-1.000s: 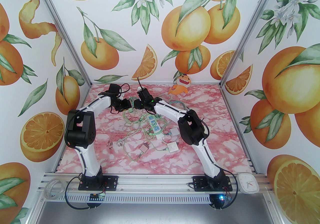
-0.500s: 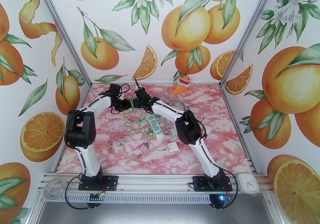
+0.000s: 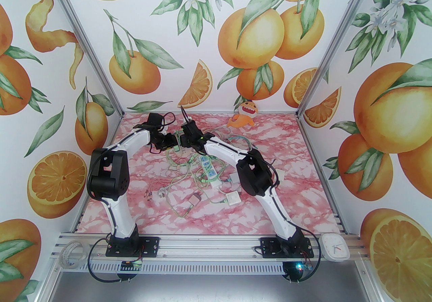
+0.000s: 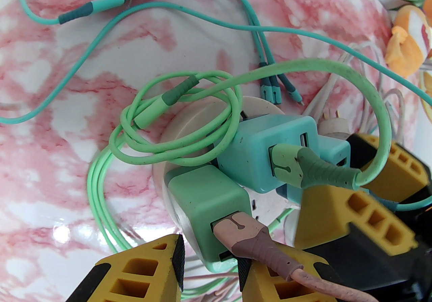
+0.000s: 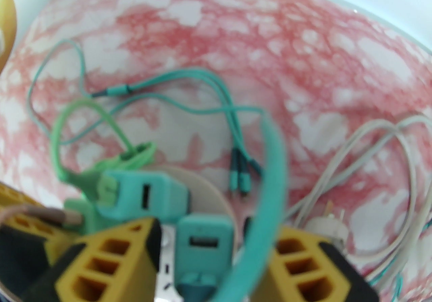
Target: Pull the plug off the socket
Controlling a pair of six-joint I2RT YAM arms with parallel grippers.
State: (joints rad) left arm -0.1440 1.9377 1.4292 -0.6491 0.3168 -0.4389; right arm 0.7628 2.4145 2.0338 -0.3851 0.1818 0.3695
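**Top external.** Left gripper (image 3: 172,144) and right gripper (image 3: 184,140) meet tip to tip over the round socket (image 3: 184,151), at 11 o'clock from the white power strip (image 3: 208,169) on the pink marble table (image 3: 287,165). Jaws too small to read.

**Left wrist.** Socket is a flat beige disc. Green plug (image 4: 202,199) sits at its 6 o'clock, with a brown cable (image 4: 256,243) in its port. Teal plug (image 4: 266,155) sits at 3 o'clock. The left gripper's fingers (image 4: 145,270) flank the green plug's near corner; cannot tell if they grip it.

**Right wrist, blurred.** Second teal plug (image 5: 204,243) stands between the yellow fingers with gaps on both sides: released.
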